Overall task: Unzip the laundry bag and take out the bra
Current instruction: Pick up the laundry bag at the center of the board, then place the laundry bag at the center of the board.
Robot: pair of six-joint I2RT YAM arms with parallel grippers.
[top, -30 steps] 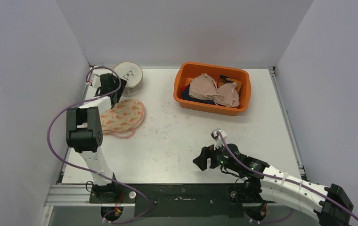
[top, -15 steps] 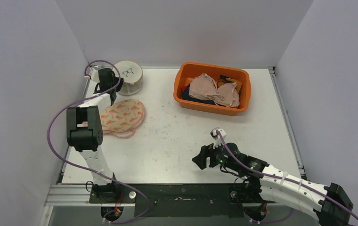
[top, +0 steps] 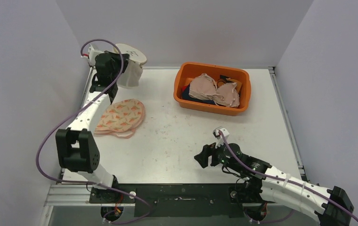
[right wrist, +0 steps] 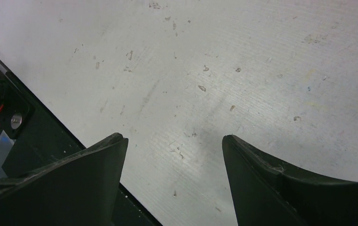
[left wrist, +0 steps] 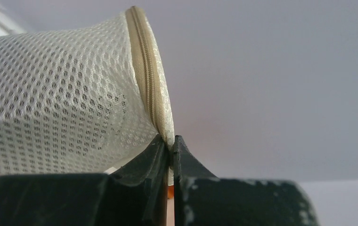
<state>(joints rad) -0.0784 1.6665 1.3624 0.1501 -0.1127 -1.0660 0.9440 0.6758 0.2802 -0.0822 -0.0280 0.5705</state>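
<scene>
Left pincer (left wrist: 171,146): closed tight on the rim of the white mesh laundry bag (left wrist: 64,94), right at its beige zip (left wrist: 144,61).
Bag place: upper left of the top view, held above the white table (top: 177,136) and tilted.
Bra: the peach patterned fabric bra (top: 120,117) lies flat on the table, just below the bag in the frame and apart from it.
Key relation: the long axis of the bra runs from lower left to upper right; the left arm is much nearer.
Right pincer (right wrist: 173,139): wide open, holds nothing, low in the frame.
Change: one second ago the bag stood on the table; now it is raised.
Also: orange plastic tub (top: 212,66) with clothes, upper right.
</scene>
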